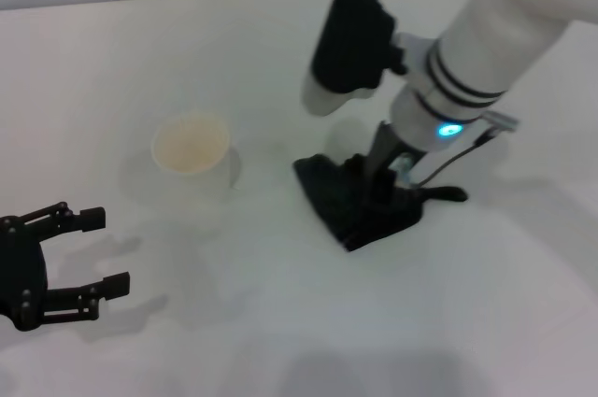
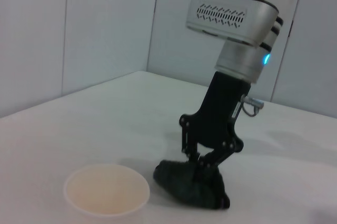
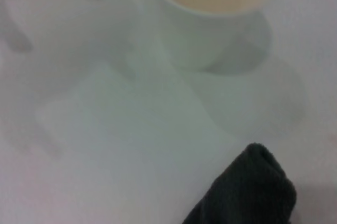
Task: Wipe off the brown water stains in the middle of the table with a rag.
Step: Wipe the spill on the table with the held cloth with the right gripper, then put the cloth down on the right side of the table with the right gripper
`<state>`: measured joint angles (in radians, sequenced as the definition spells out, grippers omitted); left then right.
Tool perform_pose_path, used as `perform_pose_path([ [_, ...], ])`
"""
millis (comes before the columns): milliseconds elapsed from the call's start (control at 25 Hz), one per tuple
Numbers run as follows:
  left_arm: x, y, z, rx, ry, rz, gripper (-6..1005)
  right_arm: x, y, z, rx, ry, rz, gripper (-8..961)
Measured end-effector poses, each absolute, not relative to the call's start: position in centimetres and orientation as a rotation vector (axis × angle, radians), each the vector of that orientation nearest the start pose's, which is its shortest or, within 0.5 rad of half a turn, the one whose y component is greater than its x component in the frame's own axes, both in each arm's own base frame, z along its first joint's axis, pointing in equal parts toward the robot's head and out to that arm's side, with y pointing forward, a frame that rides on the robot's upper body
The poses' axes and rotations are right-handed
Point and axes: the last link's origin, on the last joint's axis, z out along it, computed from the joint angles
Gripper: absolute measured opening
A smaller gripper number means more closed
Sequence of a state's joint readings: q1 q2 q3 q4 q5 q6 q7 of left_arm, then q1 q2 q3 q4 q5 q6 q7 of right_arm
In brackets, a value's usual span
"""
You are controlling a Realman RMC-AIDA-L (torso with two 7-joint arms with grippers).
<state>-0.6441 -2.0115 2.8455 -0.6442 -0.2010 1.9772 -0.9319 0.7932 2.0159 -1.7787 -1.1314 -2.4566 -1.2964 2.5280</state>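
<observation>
Now, cup (image 1: 191, 148): white, upright on the table (image 1: 280, 322), open top; inside looks pale cream, no liquid level I can make out. Stands apart from rag, on its left side in head view.
Rag (image 1: 360, 201): black bundle, flat on table near centre, thin strap end poking out toward the right.
Right gripper (image 2: 202, 161): pointing down, fingers clamped onto top of rag, pressing it to tabletop.
Left gripper (image 1: 98, 252): low at near-left edge of table, fingers spread, holding nothing, well apart from cup and rag.
Stain: can't pick out any brown blotch in any view; can't tell if it's under rag.
</observation>
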Motion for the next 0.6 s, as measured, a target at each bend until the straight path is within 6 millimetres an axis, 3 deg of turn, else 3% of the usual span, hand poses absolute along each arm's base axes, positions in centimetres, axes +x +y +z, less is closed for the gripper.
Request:
perform_pose_path([
  [320, -31.3, 27.1, 4.7, -2.81, -0.478, -0.675, 895, 17.1, 36.1, -2.3, -2.785, 0.516, -0.606, 82],
  [600, -31.2, 27.3, 4.9, -2.789, -0.485, -0.694, 895, 19.1, 35.5, -1.0, -2.791, 0.55, -0.605, 83],
])
